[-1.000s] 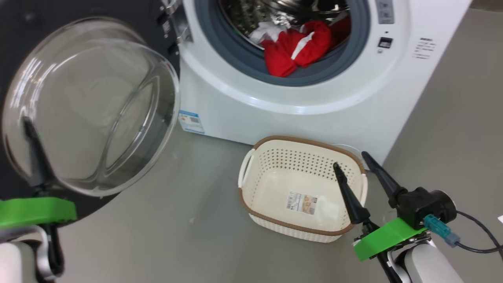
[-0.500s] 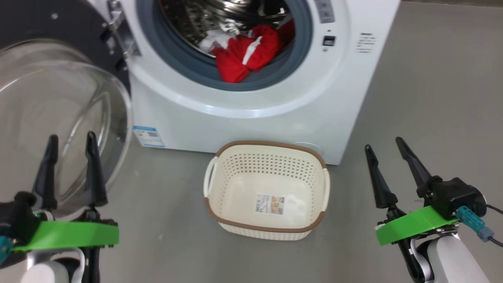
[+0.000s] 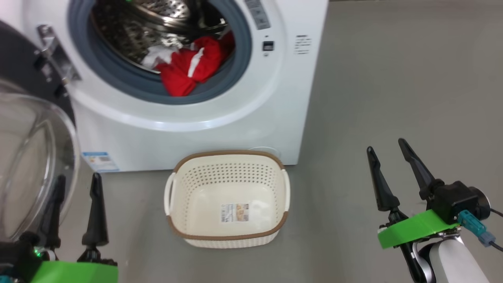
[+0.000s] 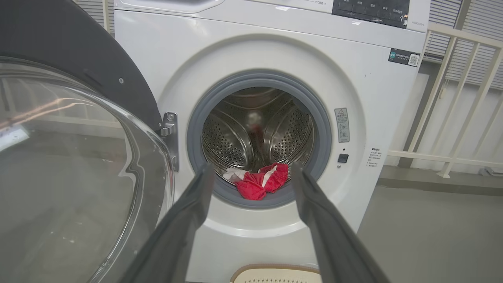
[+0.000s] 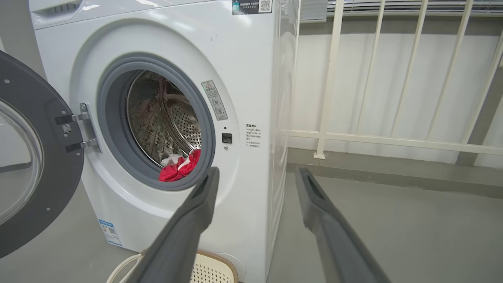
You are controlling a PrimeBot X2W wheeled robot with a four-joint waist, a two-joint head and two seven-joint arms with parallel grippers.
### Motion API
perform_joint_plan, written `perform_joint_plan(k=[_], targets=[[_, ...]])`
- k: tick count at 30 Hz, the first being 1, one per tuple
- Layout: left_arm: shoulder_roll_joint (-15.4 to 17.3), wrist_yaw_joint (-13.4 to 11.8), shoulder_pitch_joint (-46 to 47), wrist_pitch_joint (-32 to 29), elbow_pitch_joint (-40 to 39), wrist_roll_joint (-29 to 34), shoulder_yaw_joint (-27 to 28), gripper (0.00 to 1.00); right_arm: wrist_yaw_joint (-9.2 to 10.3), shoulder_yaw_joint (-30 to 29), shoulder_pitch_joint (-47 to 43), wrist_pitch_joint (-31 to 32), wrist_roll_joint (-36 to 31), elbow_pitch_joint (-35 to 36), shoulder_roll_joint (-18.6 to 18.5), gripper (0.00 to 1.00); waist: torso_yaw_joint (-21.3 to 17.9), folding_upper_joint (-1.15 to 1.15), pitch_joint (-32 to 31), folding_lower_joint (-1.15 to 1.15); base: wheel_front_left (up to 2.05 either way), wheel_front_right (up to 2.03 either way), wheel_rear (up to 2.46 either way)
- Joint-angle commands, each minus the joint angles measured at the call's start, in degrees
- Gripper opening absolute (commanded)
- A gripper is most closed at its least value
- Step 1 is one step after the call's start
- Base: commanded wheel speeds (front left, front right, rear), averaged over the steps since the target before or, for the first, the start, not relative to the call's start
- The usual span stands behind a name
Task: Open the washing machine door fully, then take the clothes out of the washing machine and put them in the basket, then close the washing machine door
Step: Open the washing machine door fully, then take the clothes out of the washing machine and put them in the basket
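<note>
Steel is gleaming inside the washing machine (image 3: 235, 129), where the perforated drum (image 3: 125, 35) is curving back behind a thick grey rubber gasket (image 3: 129, 88). The machine is standing as a boxy white cabinet with a smooth, glossy front. The clothes (image 3: 188, 68) are lying bunched at the drum's lower lip, against the gasket: soft, crumpled red fabric with a white stripe, and a white piece tucked just behind. The washing machine door (image 3: 31, 157) is hanging swung wide on a metal hinge (image 3: 55, 63) beside the drum opening, its broad black rim ringing a bulging clear glass bowl. The basket (image 3: 228, 153) is sitting on the grey floor (image 3: 393, 78) just in front of the machine, below the opening: a rounded-rectangular tub of cream perforated plastic with a brown woven-look rim, white side handles and a sticker (image 3: 235, 212) on its bottom. The left gripper (image 3: 78, 179) is hovering near the door's glass, its long dark tapered fingers spread wide around nothing; the right gripper (image 3: 385, 145) is hovering off the machine's other front corner, fingers equally spread, gripping nothing.
</note>
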State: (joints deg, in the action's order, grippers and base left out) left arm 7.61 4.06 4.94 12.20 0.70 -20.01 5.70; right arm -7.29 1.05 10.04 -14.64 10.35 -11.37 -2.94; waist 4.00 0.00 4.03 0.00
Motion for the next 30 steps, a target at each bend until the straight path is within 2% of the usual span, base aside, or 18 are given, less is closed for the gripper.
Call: perform_joint_plan(k=[1, 11, 30], targets=[[1.68, 0.01, -0.13, 0.26, -1.69, -0.28, 2.23, 1.0, -0.2, 1.34, -0.06, -0.36, -0.53, 1.7, 0.06, 1.0, -3.13, 0.0, -1.18, 0.0, 0.0, 0.0, 0.0], [2.07, -0.86, -5.78, -1.07, -1.01, 0.54, 1.79, 1.0, -0.2, 1.16, -2.97, -0.36, -1.31, 1.73, 0.06, 1.0, -6.18, 0.0, -4.12, 0.0, 0.0, 0.0, 0.0], [2.59, -1.65, -10.73, -2.61, -1.48, 1.32, 0.11, 1.0, -0.2, -2.88, -7.91, -0.36, -3.76, 3.29, 0.06, 1.0, -5.9, 0.0, -7.18, 0.0, 0.0, 0.0, 0.0]])
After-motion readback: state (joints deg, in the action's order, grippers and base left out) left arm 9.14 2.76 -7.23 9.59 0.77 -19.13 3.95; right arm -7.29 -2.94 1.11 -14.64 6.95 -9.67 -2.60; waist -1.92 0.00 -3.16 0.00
